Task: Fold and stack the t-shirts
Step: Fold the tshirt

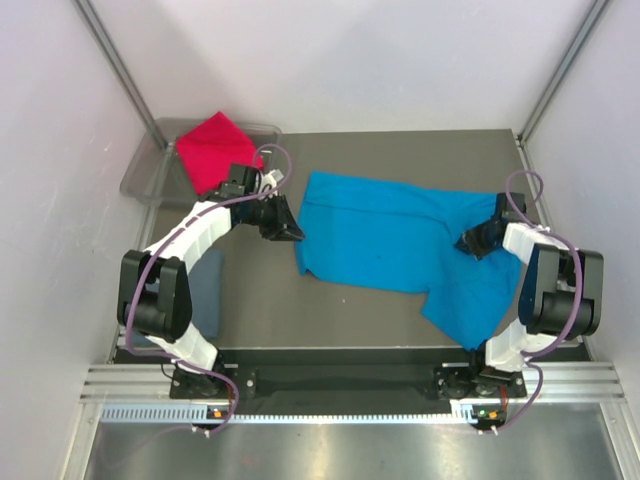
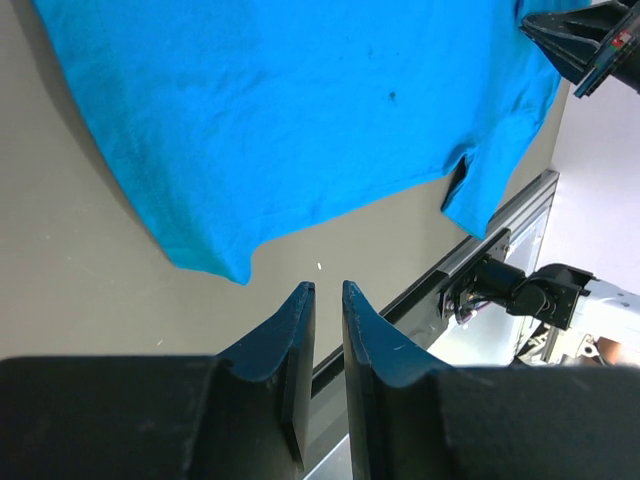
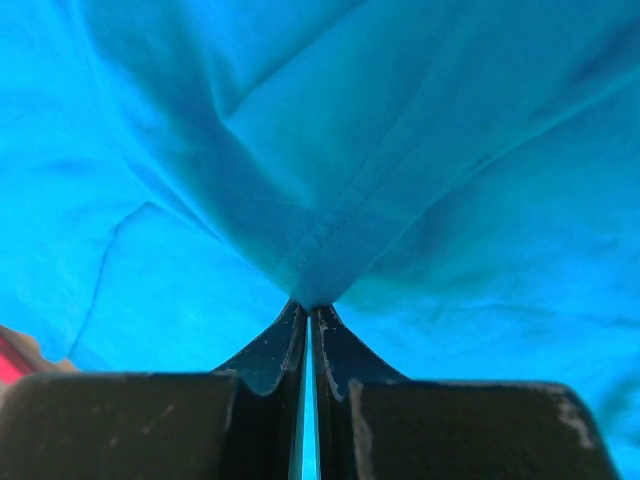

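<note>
The right gripper [image 3: 310, 306] had the blue shirt [image 1: 385, 240] pinched tight at a fold. The left gripper [image 2: 324, 290] hovered beside its edge, jaws narrowly apart, holding nothing.

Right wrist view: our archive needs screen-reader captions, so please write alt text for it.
The right gripper is shut on a pinched fold of the turquoise t-shirt, and the cloth rises to a creased peak at the fingertips. Wrinkled blue fabric fills nearly the whole frame beyond the two dark fingers.
</note>
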